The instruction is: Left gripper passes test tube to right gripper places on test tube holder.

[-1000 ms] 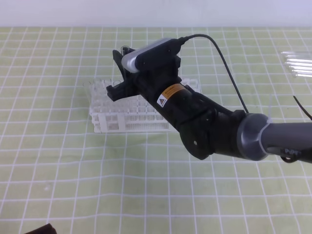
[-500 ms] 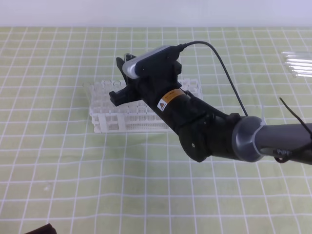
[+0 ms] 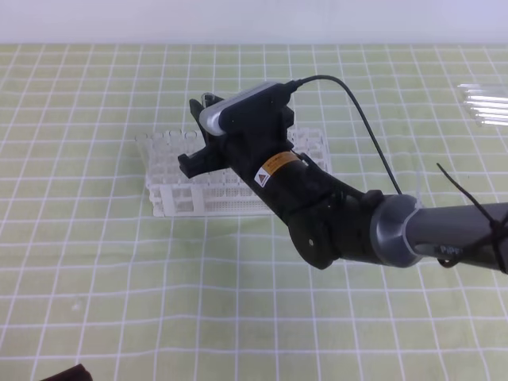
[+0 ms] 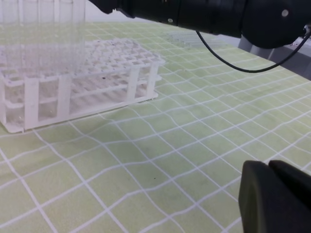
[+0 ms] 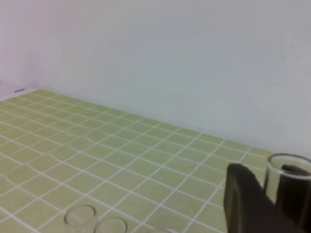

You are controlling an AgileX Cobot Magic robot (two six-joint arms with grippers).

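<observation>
Green checked cloth [image 3: 95, 262]; right gripper [image 3: 198, 131] clamping test tube [image 5: 286, 182] above test tube holder [image 3: 171, 186]

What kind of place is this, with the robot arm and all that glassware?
Probably a lab-style robot test bench: a white test tube holder on a green checked tablecloth, spare glass tubes at the table edge, and the right gripper holding a test tube over the rack.

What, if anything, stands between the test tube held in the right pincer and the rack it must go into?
Nothing visible blocks it. The right pincer holds the test tube over the test tube holder. Other tubes already stand in holes at one end, so those are taken. The arm hides the spot directly beneath.
</observation>
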